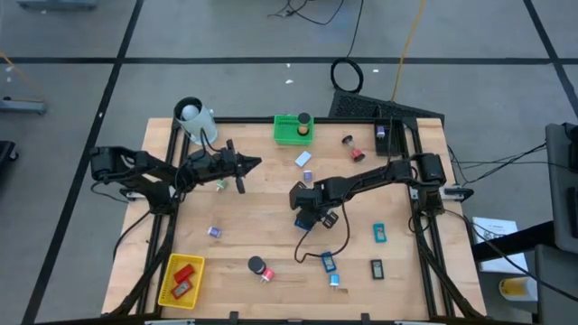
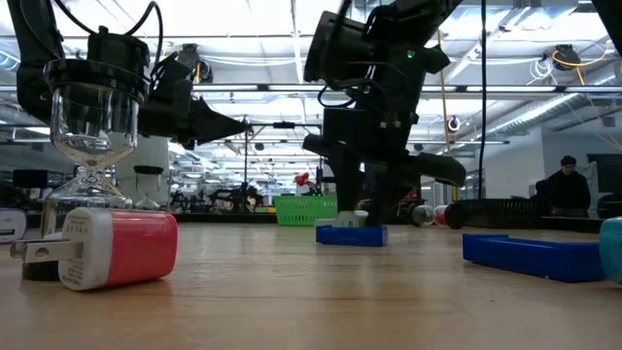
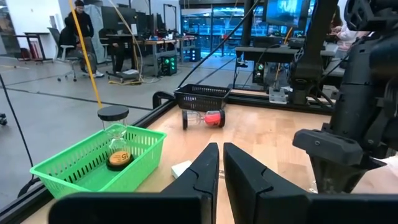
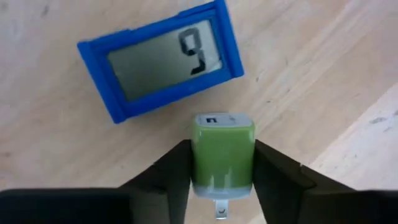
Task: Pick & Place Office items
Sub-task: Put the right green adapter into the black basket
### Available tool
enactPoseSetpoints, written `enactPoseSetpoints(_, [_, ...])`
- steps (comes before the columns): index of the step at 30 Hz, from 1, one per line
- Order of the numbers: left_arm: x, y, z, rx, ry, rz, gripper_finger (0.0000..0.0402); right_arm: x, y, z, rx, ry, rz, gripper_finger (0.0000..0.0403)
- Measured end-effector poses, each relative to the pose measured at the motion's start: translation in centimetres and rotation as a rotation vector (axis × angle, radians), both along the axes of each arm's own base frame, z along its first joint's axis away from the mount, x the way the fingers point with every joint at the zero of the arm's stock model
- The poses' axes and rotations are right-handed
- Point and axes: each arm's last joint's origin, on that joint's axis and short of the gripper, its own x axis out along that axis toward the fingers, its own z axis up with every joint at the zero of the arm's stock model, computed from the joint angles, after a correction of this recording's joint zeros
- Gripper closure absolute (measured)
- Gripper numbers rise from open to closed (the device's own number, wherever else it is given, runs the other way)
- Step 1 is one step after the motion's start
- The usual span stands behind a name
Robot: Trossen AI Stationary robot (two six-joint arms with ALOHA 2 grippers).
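Note:
A small green block [image 4: 222, 146] with a white end and metal prongs sits between the fingers of my right gripper [image 4: 222, 163], just beside a blue-framed display piece [image 4: 163, 59]. In the high view my right gripper [image 1: 307, 217] is at the table's middle. From the low view the blue piece [image 2: 351, 234] lies flat on the wood under that gripper. My left gripper [image 3: 221, 168] is shut and empty, held level above the far left part of the table [image 1: 256, 163]. My right gripper pinches the green block's two opposite sides [image 4: 198, 155] between its two fingers [image 4: 171, 177]. The fingers come steeply from above. Its pronged end points back toward the wrist. The block rests on the wood.
A green basket [image 1: 293, 129] with an hourglass stands at the far edge and a yellow basket [image 1: 181, 280] at the near left. A white cylinder [image 1: 192, 117], a red-and-white plug block [image 2: 117, 248], a teal piece [image 1: 380, 233] and a black cylinder [image 1: 259, 265] are also on the table.

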Motion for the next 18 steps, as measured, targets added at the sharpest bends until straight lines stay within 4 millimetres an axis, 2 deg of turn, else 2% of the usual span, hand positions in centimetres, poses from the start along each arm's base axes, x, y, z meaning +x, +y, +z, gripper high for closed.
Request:
enactPoseSetpoints(5, [0.0,0.0,0.0,0.0,0.0,-0.001,0.0371,-0.1,0.0,0.6,0.062,-0.025,-0.166,0.0277])
enactPoseSetpoints(9, [0.0,0.0,0.0,-0.001,0.0,-0.002,0.0371,-0.4,-0.3,2.4,0.134,-0.086,-0.34,0.0274])
enactPoseSetpoints(13, [0.0,0.0,0.0,-0.002,0.001,-0.003,0.0371,-1.4,-1.4,5.6,0.214,-0.159,-0.523,0.0271])
enactPoseSetpoints(18, [0.0,-0.1,0.0,-0.003,0.0,-0.032,0.0371,-4.2,-3.9,10.0,0.294,-0.223,-0.762,0.0272])
